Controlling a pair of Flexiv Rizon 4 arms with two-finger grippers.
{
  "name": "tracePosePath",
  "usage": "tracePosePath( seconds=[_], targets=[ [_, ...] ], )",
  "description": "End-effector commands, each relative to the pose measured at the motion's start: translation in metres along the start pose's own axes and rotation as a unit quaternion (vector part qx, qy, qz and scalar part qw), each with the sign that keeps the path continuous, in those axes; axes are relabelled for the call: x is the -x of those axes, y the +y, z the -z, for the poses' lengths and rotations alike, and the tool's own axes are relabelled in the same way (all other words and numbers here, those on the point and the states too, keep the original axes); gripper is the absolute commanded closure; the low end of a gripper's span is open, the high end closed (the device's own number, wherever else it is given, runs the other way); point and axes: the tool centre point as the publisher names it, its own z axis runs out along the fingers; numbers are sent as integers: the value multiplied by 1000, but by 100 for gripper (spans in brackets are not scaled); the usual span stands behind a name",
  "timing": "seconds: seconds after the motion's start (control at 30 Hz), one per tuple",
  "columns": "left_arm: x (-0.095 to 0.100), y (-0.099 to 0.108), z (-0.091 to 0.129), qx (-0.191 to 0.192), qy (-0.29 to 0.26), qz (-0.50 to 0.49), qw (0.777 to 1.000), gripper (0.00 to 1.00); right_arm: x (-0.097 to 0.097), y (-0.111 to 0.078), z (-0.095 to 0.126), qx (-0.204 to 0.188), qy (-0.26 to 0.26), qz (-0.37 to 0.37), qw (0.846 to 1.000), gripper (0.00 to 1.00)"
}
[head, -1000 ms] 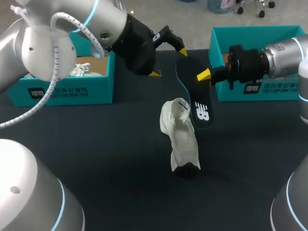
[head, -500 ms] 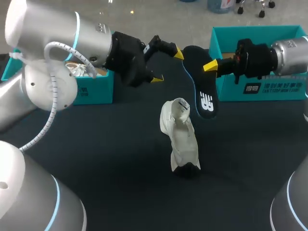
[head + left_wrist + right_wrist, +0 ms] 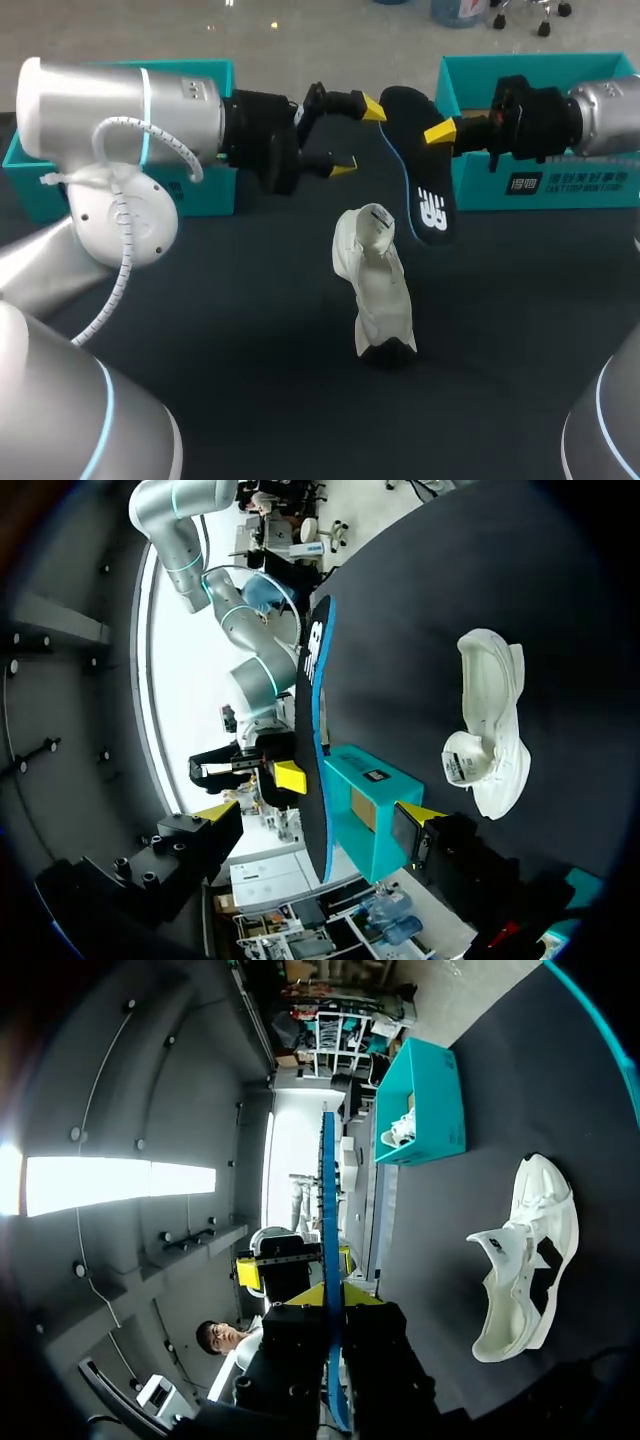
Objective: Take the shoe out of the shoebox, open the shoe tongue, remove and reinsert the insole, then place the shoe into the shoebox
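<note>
One white shoe [image 3: 378,290] lies nearest on the dark bench [image 3: 230,330], well apart from both boxes, its tongue turned up and the mouth open. It has no insole in it, so I judge that the removal step is done and reinsertion is in hand.

Above and just beyond the shoe, the black insole [image 3: 422,170] hangs in the air, clear of the bench. The right jaws are pinching it near its upper end; the right wrist view shows the insole [image 3: 328,1210] edge-on, running straight out from between them, with the shoe [image 3: 525,1250] off to one side below. The left jaws are spread, with one of their yellow fingertips [image 3: 372,105] just beside the insole's top end and the other well apart from it. In the left wrist view the insole [image 3: 312,730] stands in the gap between them, apparently untouched.

Next, I think, the insole must be brought down with its narrow end toward the shoe's mouth. It must slide in without pushing the light shoe along the bench, and the left jaws could steady either one.

Farthest back stand the left box [image 3: 205,195] and the right box [image 3: 560,185], both teal.
</note>
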Motion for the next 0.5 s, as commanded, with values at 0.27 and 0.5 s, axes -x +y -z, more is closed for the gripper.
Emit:
tracePosePath(
  seconds=[0.27, 0.5],
  targets=[
    [-3, -4, -15, -1, -50, -1, 999, 17, 0, -1, -6, -5, 3, 2, 1000, 100],
    [-5, -8, -31, 17, -65, 7, 998, 51, 1, -1, -13, -12, 7, 4, 1000, 100]
  ],
)
